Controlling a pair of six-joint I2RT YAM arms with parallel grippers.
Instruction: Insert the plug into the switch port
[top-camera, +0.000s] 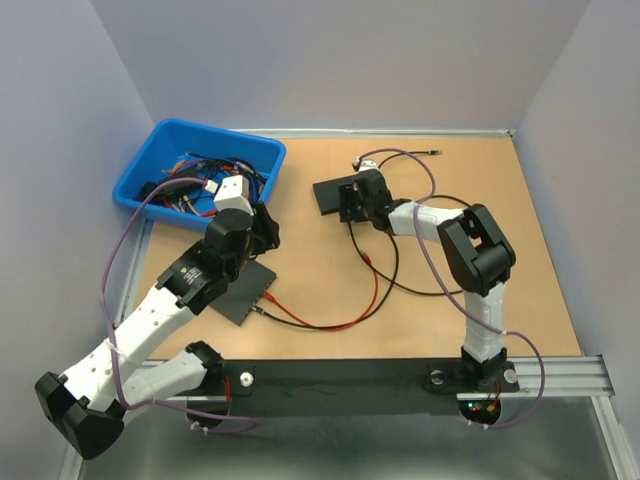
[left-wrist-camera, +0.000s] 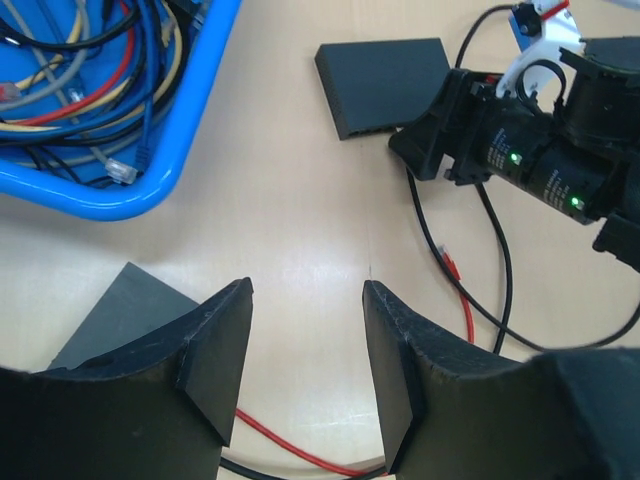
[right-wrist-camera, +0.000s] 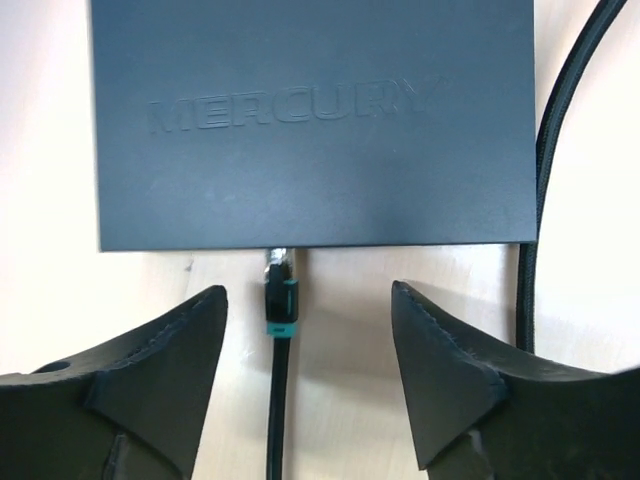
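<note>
We are seeing the blue bin (top-camera: 140, 158) sitting at the bench's (top-camera: 525, 300) far left corner, holding a tangle of cables (top-camera: 195, 175). The switch (right-wrist-camera: 310, 120) is lying mid-bench toward the far edge. The plug (right-wrist-camera: 281, 300) is meeting its near edge between the right gripper's (right-wrist-camera: 308, 330) spread jaws, touching neither. The left gripper (left-wrist-camera: 305, 300) is hovering with its jaws spread over bare bench beside a second dark box (top-camera: 245, 295).

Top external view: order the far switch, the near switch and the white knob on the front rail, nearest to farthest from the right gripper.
1. Far switch, right at the right gripper's jaws.
2. Near switch, lower left, under the left arm.
3. White knob, on the front rail.
</note>
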